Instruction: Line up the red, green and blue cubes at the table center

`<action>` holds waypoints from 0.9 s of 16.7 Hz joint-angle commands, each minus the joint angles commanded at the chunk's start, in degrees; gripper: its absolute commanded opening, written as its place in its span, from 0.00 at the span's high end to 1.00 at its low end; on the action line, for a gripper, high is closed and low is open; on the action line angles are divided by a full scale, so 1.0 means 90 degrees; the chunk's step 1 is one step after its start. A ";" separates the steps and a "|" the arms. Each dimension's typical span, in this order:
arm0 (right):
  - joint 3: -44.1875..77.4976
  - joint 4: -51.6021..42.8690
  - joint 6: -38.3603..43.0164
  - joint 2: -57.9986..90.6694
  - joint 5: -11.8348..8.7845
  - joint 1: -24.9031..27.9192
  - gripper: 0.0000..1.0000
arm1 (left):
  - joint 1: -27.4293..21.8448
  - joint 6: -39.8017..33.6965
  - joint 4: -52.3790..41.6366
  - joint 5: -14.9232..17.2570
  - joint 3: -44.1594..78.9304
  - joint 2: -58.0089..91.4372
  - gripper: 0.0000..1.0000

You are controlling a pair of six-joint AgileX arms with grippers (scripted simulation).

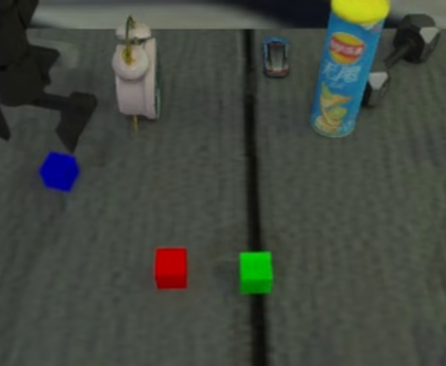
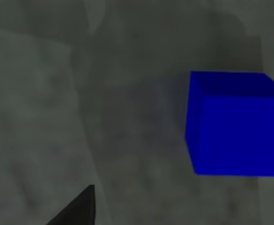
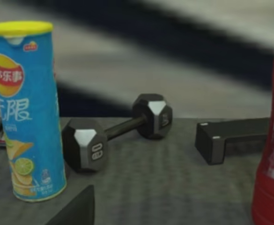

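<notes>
The blue cube point(image 1: 59, 171) rests on the table at the far left, and it fills the left wrist view as a blue cube point(image 2: 235, 124). My left gripper point(image 1: 33, 122) hovers just behind it, open and holding nothing; one dark fingertip point(image 2: 80, 211) shows short of the cube. The red cube point(image 1: 171, 268) sits left of the black seam point(image 1: 250, 152). The green cube point(image 1: 255, 272) sits on the seam, level with the red one. My right gripper stays parked off the table's right side, open, with one fingertip point(image 3: 78, 208) in its wrist view.
Along the back stand a white alarm clock point(image 1: 136, 72), a toy car point(image 1: 276, 57), a tall blue chip can point(image 1: 344, 69) and a black dumbbell point(image 1: 405, 49). The right wrist view also shows a black block point(image 3: 235, 138) and a red container point(image 3: 270, 154).
</notes>
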 joint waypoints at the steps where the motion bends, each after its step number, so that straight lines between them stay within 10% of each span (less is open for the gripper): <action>1: -0.0002 0.0003 -0.0001 -0.0003 -0.0001 -0.0001 0.00 | 0.0000 0.0000 -0.0003 0.0000 0.0005 0.0006 0.00; 15: -0.0002 0.0003 -0.0001 -0.0003 -0.0001 -0.0001 0.00 | 0.0009 0.0016 0.1712 0.0005 -0.1198 0.0513 0.00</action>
